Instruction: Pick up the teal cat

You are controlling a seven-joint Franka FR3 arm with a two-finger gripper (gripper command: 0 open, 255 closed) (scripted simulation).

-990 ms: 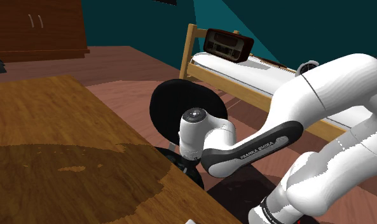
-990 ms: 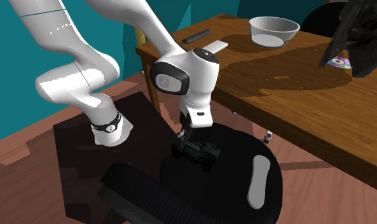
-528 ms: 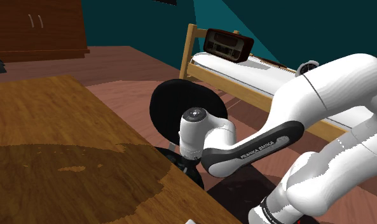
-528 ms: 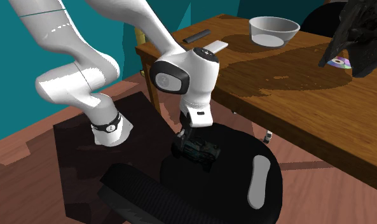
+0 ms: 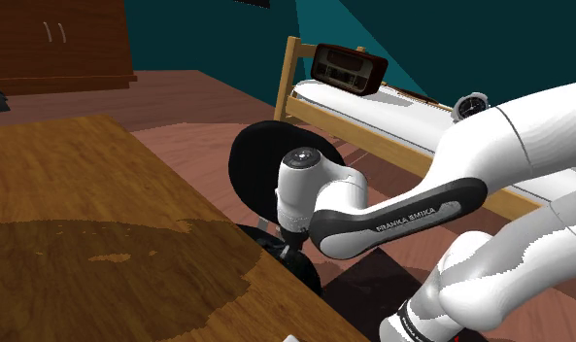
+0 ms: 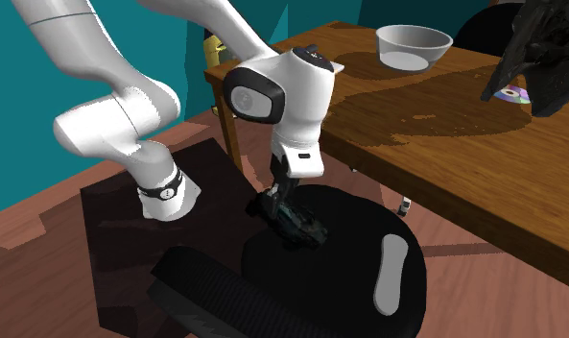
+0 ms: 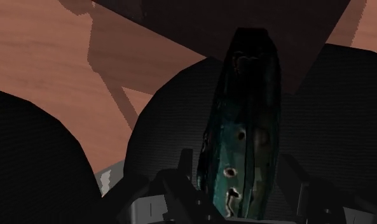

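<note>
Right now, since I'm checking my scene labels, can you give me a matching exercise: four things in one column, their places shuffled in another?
Things:
1. teal cat
2. grey bowl
3. disc
4. dark radio

Places:
A. on the bed, by its wooden end
B. between the jaws, over the black chair
C. on the wooden table, beside a black shape
D. on the table, open side up

Pairs: 1-B, 2-D, 3-C, 4-A
</note>
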